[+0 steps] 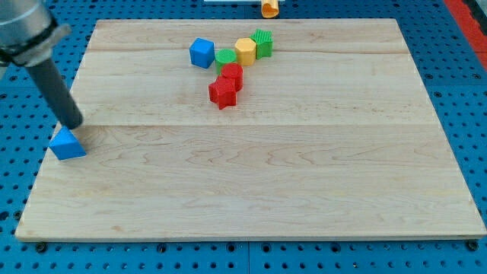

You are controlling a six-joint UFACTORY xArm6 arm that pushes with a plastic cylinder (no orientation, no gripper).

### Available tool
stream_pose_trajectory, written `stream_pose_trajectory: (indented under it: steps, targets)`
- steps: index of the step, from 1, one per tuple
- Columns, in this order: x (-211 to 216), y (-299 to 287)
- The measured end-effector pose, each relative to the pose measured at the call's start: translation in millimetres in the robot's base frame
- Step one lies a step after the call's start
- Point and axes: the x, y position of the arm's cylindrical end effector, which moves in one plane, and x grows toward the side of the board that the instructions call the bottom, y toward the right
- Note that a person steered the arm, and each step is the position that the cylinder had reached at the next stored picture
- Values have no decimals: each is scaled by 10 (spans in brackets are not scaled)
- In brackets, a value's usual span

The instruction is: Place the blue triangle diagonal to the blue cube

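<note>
The blue triangle (68,144) lies at the left edge of the wooden board (251,183), about halfway down. The blue cube (202,52) sits near the view's top, left of a cluster of blocks. My tip (74,125) rests just above and slightly right of the blue triangle, touching or almost touching its upper edge. The rod slants up to the view's top left.
Right of the blue cube lie a green block (225,57), a yellow block (245,51) and a green ridged block (263,43). Two red blocks (227,84) sit below them. An orange object (269,8) lies off the board at the top.
</note>
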Motion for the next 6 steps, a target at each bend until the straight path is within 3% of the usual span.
stream_pose_trajectory:
  steps: [1, 2, 3, 4, 6]
  targets:
    - [349, 28]
    - [466, 511]
    - [665, 629]
    - [424, 697]
    - [397, 1067]
